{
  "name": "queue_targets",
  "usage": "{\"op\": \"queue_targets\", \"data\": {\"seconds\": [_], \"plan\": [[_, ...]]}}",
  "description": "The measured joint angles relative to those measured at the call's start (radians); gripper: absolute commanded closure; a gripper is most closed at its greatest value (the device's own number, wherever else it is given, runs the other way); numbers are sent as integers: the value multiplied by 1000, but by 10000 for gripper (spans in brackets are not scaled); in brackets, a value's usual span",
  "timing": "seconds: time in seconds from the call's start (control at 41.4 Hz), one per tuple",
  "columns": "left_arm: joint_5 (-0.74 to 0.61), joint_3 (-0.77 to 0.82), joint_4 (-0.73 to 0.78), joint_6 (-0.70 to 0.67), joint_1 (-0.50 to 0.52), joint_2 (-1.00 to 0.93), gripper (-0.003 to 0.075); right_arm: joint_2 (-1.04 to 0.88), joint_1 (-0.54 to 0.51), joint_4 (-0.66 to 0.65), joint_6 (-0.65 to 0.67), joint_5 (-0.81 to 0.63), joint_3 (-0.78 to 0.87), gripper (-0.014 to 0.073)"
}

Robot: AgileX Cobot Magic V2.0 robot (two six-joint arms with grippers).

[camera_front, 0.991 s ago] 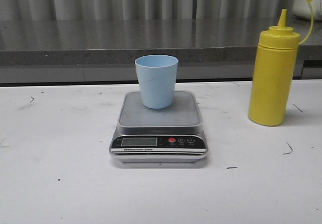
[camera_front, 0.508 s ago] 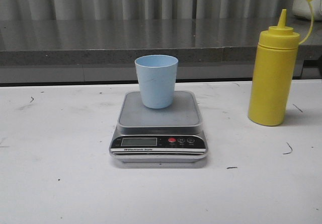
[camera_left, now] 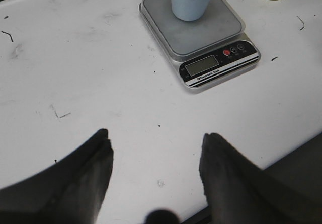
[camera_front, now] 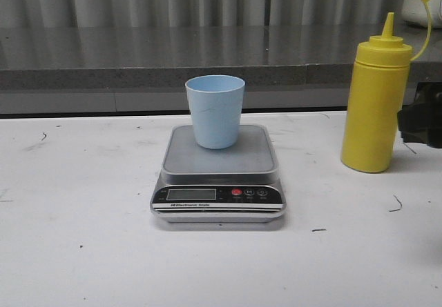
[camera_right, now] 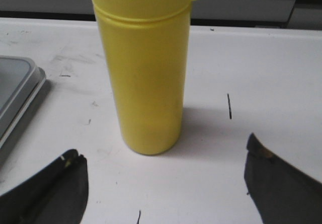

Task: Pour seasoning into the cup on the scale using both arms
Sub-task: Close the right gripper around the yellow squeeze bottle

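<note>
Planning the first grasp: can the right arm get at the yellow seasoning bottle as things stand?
Probably yes. The right gripper is open, its fingers spread wider than the seasoning bottle, which stands upright straight ahead on bare table. The scale sits off to one side, not between them.

Yellow seasoning point(camera_front: 375, 107), pale blue cup point(camera_front: 215, 111)

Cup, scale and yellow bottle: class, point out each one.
cup point(camera_front: 215, 114), front view, middle of its wall.
scale point(camera_front: 191, 194), front view, its display.
yellow bottle point(camera_right: 146, 78), right wrist view, middle of its body.
</note>
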Motion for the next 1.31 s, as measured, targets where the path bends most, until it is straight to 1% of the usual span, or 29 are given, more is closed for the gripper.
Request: {"op": "queue_targets", "data": {"seconds": [0.097,0.193,0.314,0.483,0.967,1.136,1.209,1.305], "plan": [[0,0,0,0,0,0,332,100,0,-28,0,-150,0,-52],[-2,0,0,0,0,0,332,175,0,-45,0,-257,-6,-52],[-2,0,0,0,0,0,332,259,0,-54,0,-321,-39,-52],[-2,0,0,0,0,0,332,337,0,-54,0,-347,-102,-52],[-2,0,0,0,0,0,332,492,0,-30,6,-330,-307,-52],[-2,0,0,0,0,0,332,542,0,-20,41,-329,-370,-49],[-2,0,0,0,0,0,332,554,0,-19,50,-328,-383,1],[-2,0,0,0,0,0,332,555,0,-19,51,-328,-385,137]]}}
